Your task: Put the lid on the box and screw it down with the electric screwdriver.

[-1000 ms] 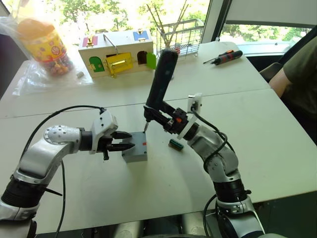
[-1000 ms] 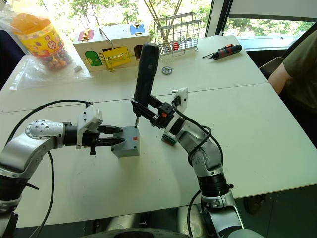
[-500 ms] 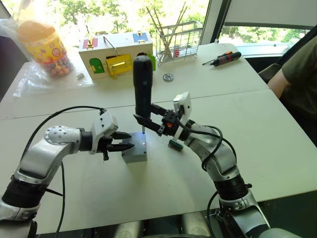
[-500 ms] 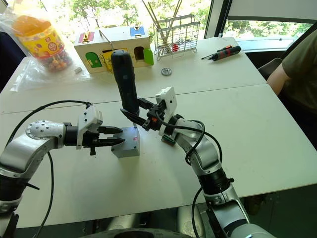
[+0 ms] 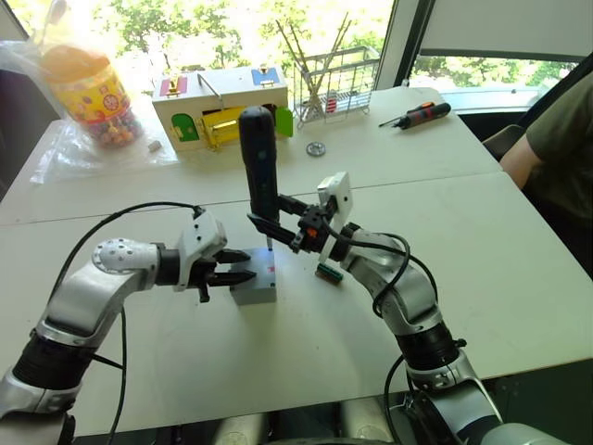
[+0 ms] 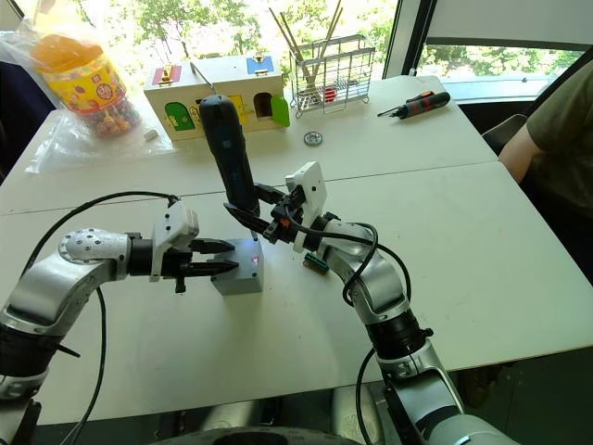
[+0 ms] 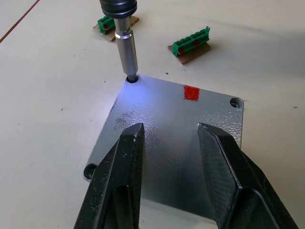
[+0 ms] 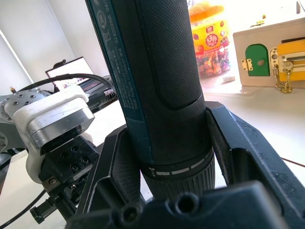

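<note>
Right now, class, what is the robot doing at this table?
The right end effector grips the electric screwdriver upright, its bit seated in a corner screw hole of the lid, which already sits on the grey box. The left end effector is open, its fingers over the lid's left edge.

Sunlit white tables stand pushed together before large windows with green trees outside; daylight floods the far side.
</note>
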Tool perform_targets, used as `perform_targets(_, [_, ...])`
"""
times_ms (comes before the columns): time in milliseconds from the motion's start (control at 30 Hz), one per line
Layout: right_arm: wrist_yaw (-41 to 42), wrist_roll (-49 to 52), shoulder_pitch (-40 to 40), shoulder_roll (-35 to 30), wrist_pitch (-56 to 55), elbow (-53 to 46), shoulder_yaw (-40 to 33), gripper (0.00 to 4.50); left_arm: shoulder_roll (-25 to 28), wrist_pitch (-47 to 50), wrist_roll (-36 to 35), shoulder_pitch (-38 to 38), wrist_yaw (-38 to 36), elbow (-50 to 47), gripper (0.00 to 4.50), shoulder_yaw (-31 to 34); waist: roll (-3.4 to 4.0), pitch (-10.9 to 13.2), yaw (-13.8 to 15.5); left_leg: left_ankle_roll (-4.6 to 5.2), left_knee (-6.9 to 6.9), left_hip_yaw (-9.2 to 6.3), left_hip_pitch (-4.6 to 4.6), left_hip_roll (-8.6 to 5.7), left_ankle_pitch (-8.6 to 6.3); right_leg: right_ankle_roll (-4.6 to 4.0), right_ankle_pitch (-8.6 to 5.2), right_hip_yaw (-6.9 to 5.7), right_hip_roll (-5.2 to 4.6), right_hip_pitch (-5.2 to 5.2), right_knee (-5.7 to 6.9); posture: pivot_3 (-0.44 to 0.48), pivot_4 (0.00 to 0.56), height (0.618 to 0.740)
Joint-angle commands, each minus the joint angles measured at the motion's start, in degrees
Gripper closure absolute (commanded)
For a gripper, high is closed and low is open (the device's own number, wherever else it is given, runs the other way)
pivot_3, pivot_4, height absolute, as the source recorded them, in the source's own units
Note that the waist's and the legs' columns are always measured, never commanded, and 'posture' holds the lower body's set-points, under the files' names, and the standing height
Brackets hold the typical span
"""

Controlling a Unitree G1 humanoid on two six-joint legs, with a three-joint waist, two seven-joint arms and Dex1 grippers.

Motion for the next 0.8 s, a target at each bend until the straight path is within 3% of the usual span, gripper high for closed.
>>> perform_targets(33, [0.1,-1.3,2.5,-0.5,3.8,3.0,2.2,2.76,-0.1,-0.5,0.9,0.9,0.1,0.0,2.70,-0.9,0.01,-0.1,0.0,0.00,0.00,0.00,0.00,0.00,-0.01,0.00,0.00,0.00,0.00,0.00,0.00,0.000,0.150,0.740])
perform_targets(467, [-1.2,2.1,-0.2,-0.6,6.9,-3.8,-1.9,2.76,-0.8,-1.7,1.5,0.9,0.0,1.4,2.70,-1.7,-0.01,-0.3,0.3,0.03,-0.01,0.00,0.00,0.00,-0.02,0.00,0.00,0.02,0.00,0.01,-0.05,0.000,0.150,0.740])
perform_targets(667, [-6.4,19.6,-10.7,-1.4,22.0,-15.0,-16.0,2.76,-1.0,-1.7,0.9,1.3,-0.5,1.8,2.70,-1.3,0.09,-0.2,1.1,0.02,0.00,0.01,-0.15,-0.02,-0.02,0.00,0.00,0.04,-0.07,-0.06,-0.09,0.000,0.150,0.740])
perform_targets(800, [-14.1,31.5,-19.3,-5.2,32.5,-14.0,-27.6,2.76,-4.7,3.0,-6.5,-2.0,1.0,1.5,2.70,3.4,0.20,-0.1,1.6,0.01,0.00,-0.01,-0.28,-0.01,-0.02,0.00,0.00,0.03,-0.11,-0.04,-0.09,0.000,0.150,0.740])
